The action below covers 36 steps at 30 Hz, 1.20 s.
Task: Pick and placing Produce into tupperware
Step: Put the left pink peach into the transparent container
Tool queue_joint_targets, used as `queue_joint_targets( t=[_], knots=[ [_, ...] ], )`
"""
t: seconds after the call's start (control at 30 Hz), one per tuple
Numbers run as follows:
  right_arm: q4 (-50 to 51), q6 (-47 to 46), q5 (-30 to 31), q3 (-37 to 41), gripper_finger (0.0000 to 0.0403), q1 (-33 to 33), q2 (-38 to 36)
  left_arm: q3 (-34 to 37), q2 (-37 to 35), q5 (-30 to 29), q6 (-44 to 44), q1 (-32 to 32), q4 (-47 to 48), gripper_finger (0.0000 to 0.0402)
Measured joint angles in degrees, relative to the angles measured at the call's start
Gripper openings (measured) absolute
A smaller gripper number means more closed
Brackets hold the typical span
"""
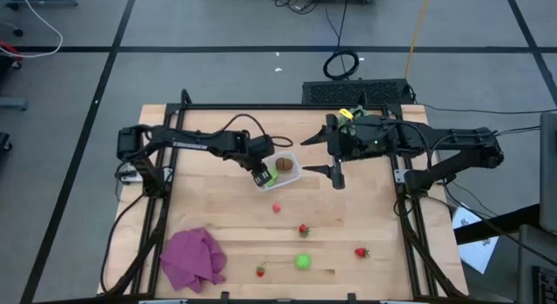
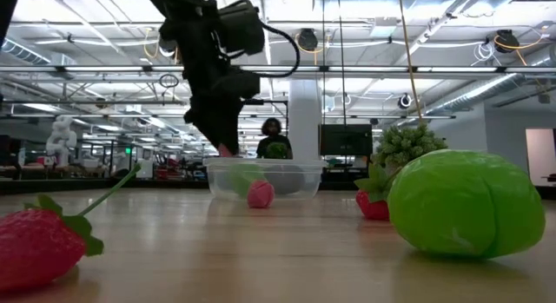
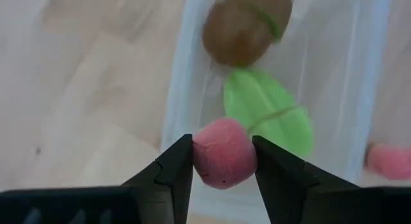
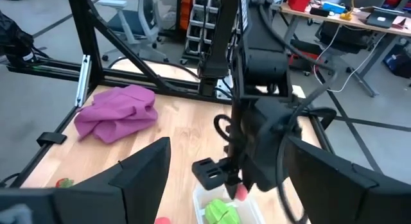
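1. Pinching a small pink piece [image 3: 224,161] between its two fingers, your left gripper [image 1: 262,178] hangs at the near rim of the clear container [image 1: 294,168], just above the table [image 1: 365,221].
2. Inside that container you already have a brown oval [image 3: 246,26] and a bright green leaf-shaped piece [image 3: 270,115].
3. Your right gripper [image 1: 335,169] waits just beside the container on its other side, fingers spread wide and holding nothing.
4. On the bare wood nearer the front edge lie another pink piece [image 1: 277,207], a red strawberry [image 1: 304,229], a second strawberry [image 1: 360,252] farther right, a round bright green piece [image 1: 302,261] and a small red piece with a stem [image 1: 260,271].
5. A crumpled purple cloth [image 1: 192,260] sits at the front left corner, well apart from the container.
6. In the table-level view, a person [image 2: 272,138] shows far off in the room behind the container.
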<state>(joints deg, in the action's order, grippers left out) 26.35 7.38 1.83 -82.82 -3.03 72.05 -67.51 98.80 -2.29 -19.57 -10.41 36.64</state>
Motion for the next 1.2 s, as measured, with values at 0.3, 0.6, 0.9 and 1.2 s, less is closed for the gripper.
queue_joint_targets(
  t=[0.3,0.6,0.9,1.2],
  knots=[
    [0.37,-0.12,-0.04,0.0,0.0293,0.02,-0.02,0.02,2.33,0.48,-0.39,-0.02,-0.7,0.0145],
    [0.93,-0.22,-0.07,0.0,0.0293,-0.04,-0.02,0.02,3.04,-0.71,-1.96,-0.24,0.9,0.0145],
    [1.86,-0.26,-0.1,0.0,0.0293,-0.04,-0.02,0.02,3.02,-0.71,-2.19,-0.46,0.79,0.0145],
    [1.79,-0.26,-0.11,0.0,0.0293,-0.07,-0.02,0.02,3.02,-0.71,-2.01,-0.68,0.79,0.0145]
  ],
)
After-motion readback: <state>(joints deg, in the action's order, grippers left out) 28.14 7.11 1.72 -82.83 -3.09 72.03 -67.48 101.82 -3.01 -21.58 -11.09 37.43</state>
